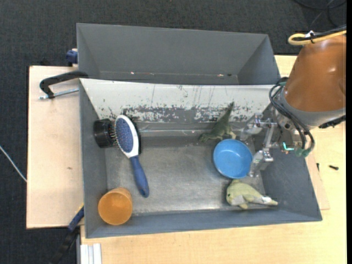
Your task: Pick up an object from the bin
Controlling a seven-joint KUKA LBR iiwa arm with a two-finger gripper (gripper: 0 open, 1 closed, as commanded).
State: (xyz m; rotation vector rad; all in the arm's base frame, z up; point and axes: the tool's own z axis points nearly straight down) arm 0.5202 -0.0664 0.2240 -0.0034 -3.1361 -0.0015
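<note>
Objects lie apart on the floor of the grey bin (165, 54). At the left, a black round piece (102, 133) touches a blue hairbrush (131, 150), with an orange cup (115, 206) in the near left corner. Further right, a green toy figure (220, 128) stands by the far wall. A blue bowl (233, 158) sits nearer, then a pale green soft toy (247, 195). The gripper (260, 159) hangs at the blue bowl's right rim; whether it is spread or pressed together cannot be told.

Hand (263, 154) low, arm (314, 76) above
</note>
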